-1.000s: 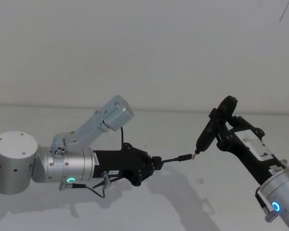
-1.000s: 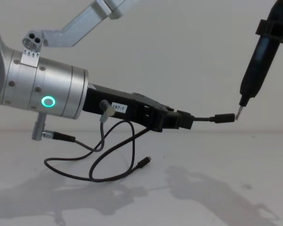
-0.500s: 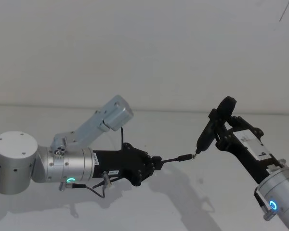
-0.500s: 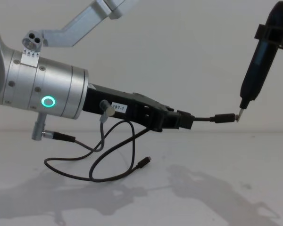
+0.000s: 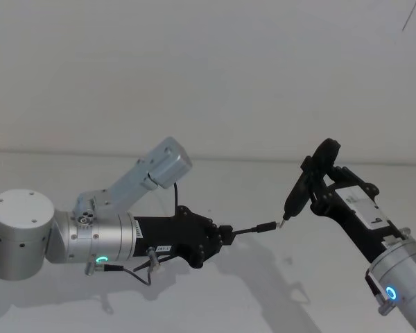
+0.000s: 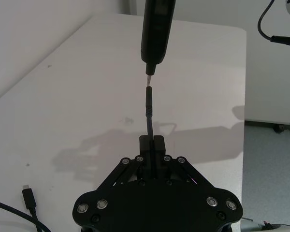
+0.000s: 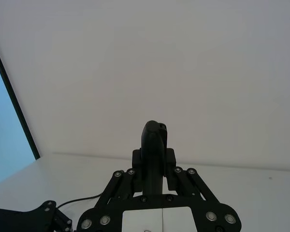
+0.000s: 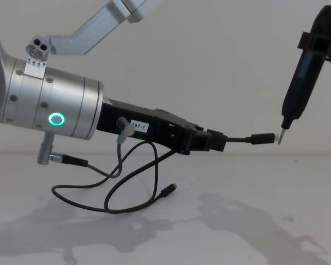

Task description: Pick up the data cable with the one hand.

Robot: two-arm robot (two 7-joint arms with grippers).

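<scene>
Above table [image 5: 263, 298], left gripper [image 5: 228, 234] still holds cable [image 5: 252, 229] (pen [image 8: 300, 83] shifted).

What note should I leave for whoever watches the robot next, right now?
Left gripper: shut on the data cable near one plug, held above the table.
Right gripper: shut on a pen-shaped tool, tip close to that plug.
Done: cable gripped, both ends lifted.
Left: loop and far plug hang clear of the table; probably no need to lift higher.
</scene>
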